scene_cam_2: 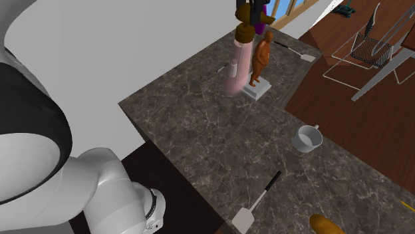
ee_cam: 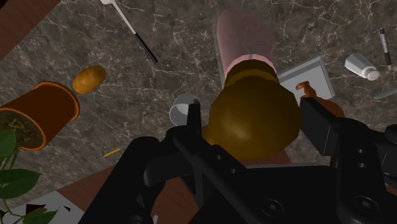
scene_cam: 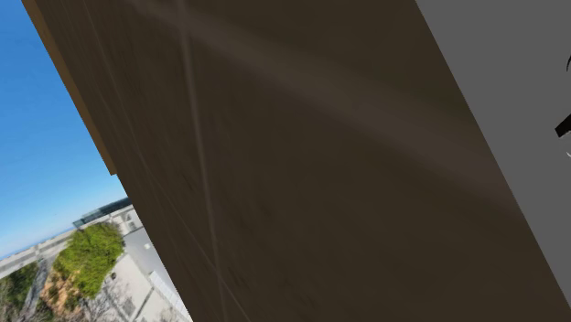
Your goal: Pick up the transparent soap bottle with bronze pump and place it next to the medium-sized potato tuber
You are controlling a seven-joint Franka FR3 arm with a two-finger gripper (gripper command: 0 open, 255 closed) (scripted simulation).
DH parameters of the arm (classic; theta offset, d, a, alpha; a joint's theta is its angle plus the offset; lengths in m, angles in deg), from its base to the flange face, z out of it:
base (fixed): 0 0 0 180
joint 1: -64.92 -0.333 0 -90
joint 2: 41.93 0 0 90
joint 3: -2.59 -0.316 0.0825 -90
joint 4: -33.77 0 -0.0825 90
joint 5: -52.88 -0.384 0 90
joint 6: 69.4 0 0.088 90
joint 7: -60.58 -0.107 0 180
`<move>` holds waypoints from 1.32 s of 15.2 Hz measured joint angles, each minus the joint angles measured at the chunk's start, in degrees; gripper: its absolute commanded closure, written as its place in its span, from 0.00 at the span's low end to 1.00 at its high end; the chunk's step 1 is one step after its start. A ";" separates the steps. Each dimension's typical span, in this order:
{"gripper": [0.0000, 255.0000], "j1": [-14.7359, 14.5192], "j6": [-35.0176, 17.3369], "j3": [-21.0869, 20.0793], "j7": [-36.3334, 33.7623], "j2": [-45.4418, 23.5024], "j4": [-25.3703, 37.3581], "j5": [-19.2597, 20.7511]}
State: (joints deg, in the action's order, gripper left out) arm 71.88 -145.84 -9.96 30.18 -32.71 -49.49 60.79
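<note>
At the second exterior view's left, the white arm (scene_cam_2: 73, 179) is looming over the dark veined table (scene_cam_2: 199, 126). Further right, the pinkish see-through soap bottle (scene_cam_2: 238, 66) is standing upright at the table's far end. The gripper (scene_cam_2: 249, 18) is hanging above it, its fingers (ee_cam: 192, 121) open around the bronze pump (scene_cam_2: 245, 30). An orange figurine (scene_cam_2: 261, 58) is standing just beside. Then comes a white cup (scene_cam_2: 307, 139). The potato (scene_cam_2: 327, 226) is lying well apart at lower right.

Figurine (scene_cam_2: 261, 56) is crowding the bottle (scene_cam_2: 239, 66) at upper middle of the second exterior view. Countertop (scene_cam_2: 219, 133) is lying wide open mid-frame. Cup (scene_cam_2: 307, 138) at right and spatula (scene_cam_2: 245, 218) at bottom are flanking the potato (scene_cam_2: 326, 225), lower right.
</note>
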 measured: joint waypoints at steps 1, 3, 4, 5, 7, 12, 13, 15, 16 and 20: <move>1.00 0.05 0.87 0.00 0.21 -0.57 1.46 0.15; 1.00 -0.04 2.77 -0.26 0.18 -1.74 4.47 0.46; 1.00 -0.04 3.75 -0.33 0.28 -2.35 6.04 0.64; 1.00 -0.10 4.79 -0.46 0.30 -2.96 7.66 0.82; 1.00 -0.20 6.69 -0.69 0.36 -4.12 10.68 1.21; 1.00 -0.86 12.49 -1.63 0.35 -8.95 21.09 2.91; 1.00 -1.12 14.12 -1.89 0.38 -10.29 23.99 3.46; 1.00 -0.75 14.83 -1.55 1.19 -10.25 24.77 3.48; 1.00 -0.11 14.81 -0.96 2.24 -9.27 23.96 3.15; 1.00 3.29 12.39 2.65 8.24 -5.20 18.55 1.82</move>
State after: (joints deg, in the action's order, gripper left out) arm 75.17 -133.45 -7.31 38.41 -37.91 -30.94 62.61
